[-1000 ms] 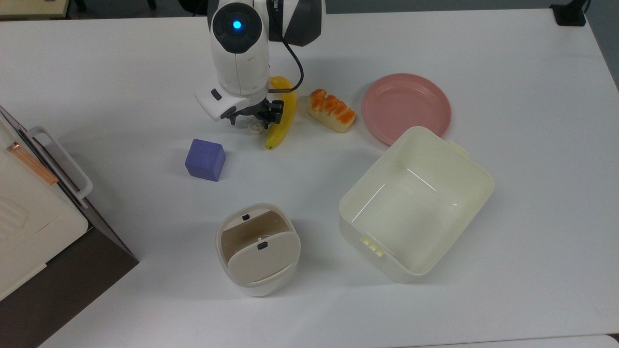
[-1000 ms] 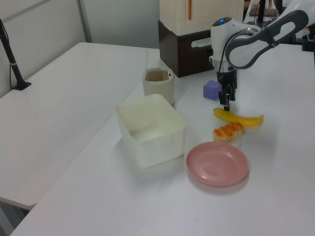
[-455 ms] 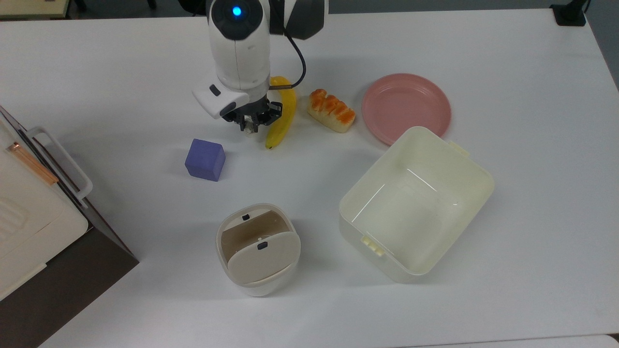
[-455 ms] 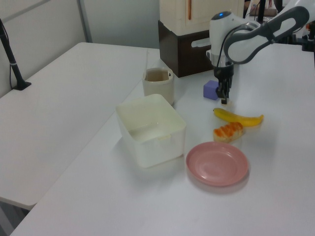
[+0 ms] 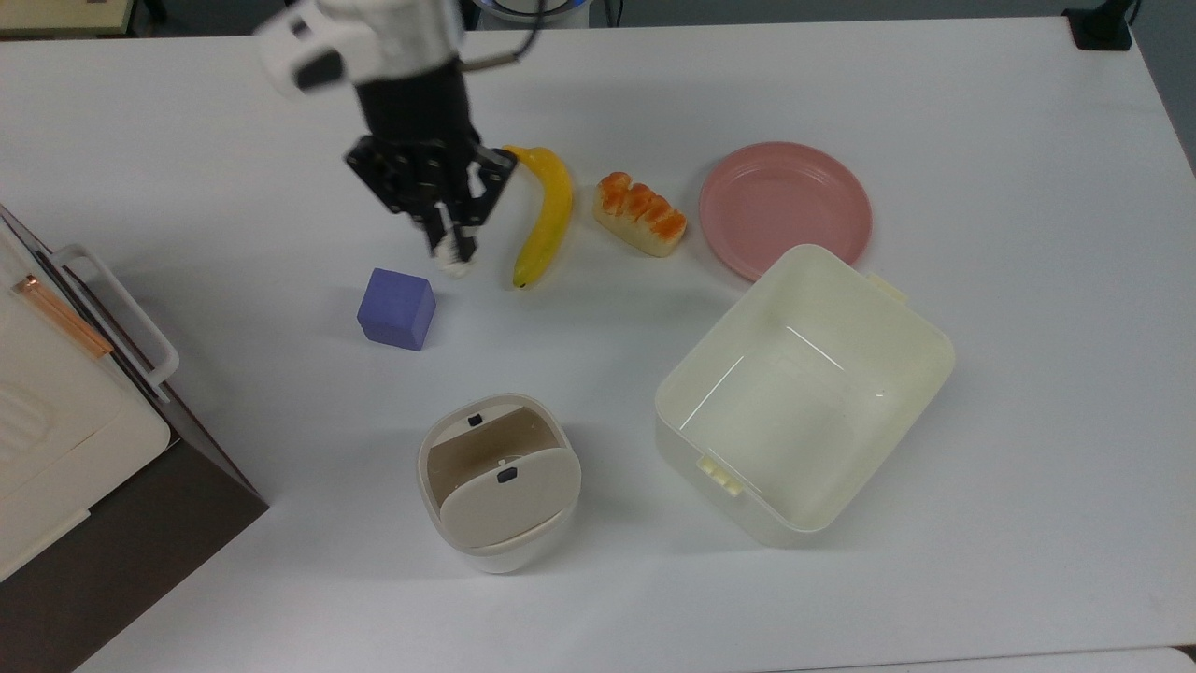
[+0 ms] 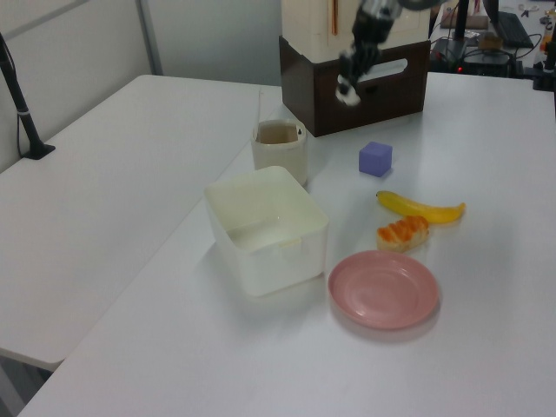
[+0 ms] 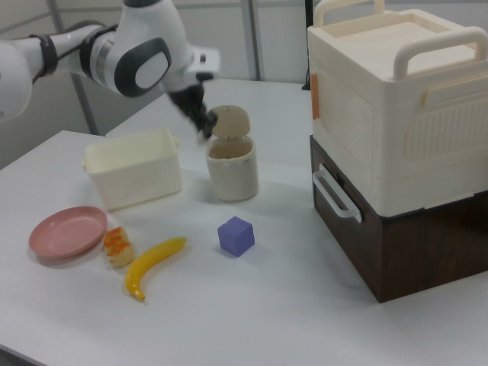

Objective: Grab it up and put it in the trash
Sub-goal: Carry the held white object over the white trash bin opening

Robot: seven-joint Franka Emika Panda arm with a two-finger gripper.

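Top view is showing you the ball (image 5: 457, 263) pinched at the tips of the claw (image 5: 452, 250), raised off the counter (image 5: 981, 140). The trash (image 5: 498, 481) is waiting well below; its half-closed flap could be deflecting your drop.

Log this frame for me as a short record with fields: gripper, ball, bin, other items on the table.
gripper: raised above the table, shut on the ball
ball: off-white, off the table, at the fingertips
bin: flap lid tilted, ball not in it
banana: lying beside the bread
cube: purple, on the table
plate: pink, bare
tub: cream, nothing in it
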